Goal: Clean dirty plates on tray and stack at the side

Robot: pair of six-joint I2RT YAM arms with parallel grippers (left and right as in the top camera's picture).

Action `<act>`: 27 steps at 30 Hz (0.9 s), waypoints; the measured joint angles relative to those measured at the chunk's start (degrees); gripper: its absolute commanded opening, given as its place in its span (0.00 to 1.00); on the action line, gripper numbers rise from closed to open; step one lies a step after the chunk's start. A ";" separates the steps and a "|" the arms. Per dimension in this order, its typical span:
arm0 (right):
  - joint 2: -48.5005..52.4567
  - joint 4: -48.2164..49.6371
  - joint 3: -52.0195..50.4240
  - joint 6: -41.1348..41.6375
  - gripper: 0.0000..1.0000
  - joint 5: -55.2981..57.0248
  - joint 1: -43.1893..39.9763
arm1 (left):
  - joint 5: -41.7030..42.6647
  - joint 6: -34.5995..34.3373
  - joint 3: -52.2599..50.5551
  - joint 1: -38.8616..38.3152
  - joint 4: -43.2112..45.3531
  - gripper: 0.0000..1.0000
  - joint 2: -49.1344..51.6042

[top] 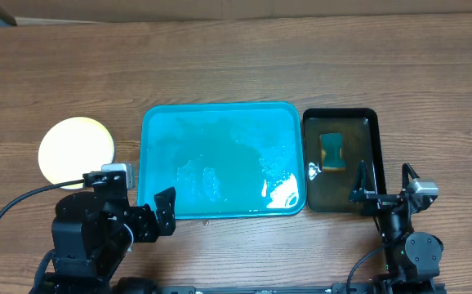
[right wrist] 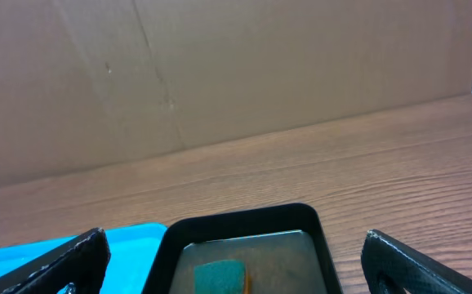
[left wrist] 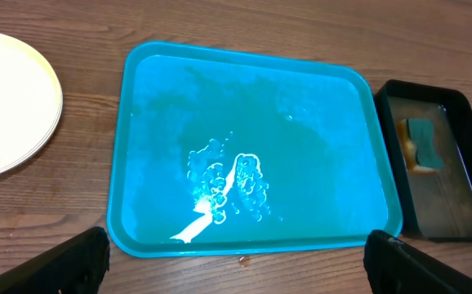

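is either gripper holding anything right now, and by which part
Nothing is held. The left gripper is open by the teal tray, the right gripper open near the black tray; neither touches the sponge.

Bright even light fr above, white glare on wet tray, faint shadows, fingers blurry in wrist cams

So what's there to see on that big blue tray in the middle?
The tray is teal-blue and rectangular, with rounded corners and a raised rim, and it looks like plastic. It lies flat on the wooden table. Its surface is wet, with glinting drops near the front, and nothing but water is on it. A black tray sits close along its right edge; whether they touch is unclear.
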 measured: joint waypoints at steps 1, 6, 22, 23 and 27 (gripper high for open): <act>0.00 0.02 0.00 0.00 1.00 0.00 0.02 | 0.00 0.00 0.00 0.00 0.00 1.00 0.00; 0.00 0.00 0.00 -0.02 1.00 0.02 0.00 | 0.00 0.00 0.00 0.00 0.00 1.00 0.00; 0.00 0.02 0.00 0.00 1.00 -0.02 0.00 | -3.02 0.02 -3.72 0.79 2.45 1.00 -3.80; 0.00 0.00 0.00 0.02 1.00 -0.02 0.00 | -3.28 0.04 -5.77 1.25 3.65 1.00 -5.70; 0.02 0.07 0.00 0.00 1.00 -0.02 0.00 | -3.48 -0.07 -15.67 2.86 12.81 1.00 -13.44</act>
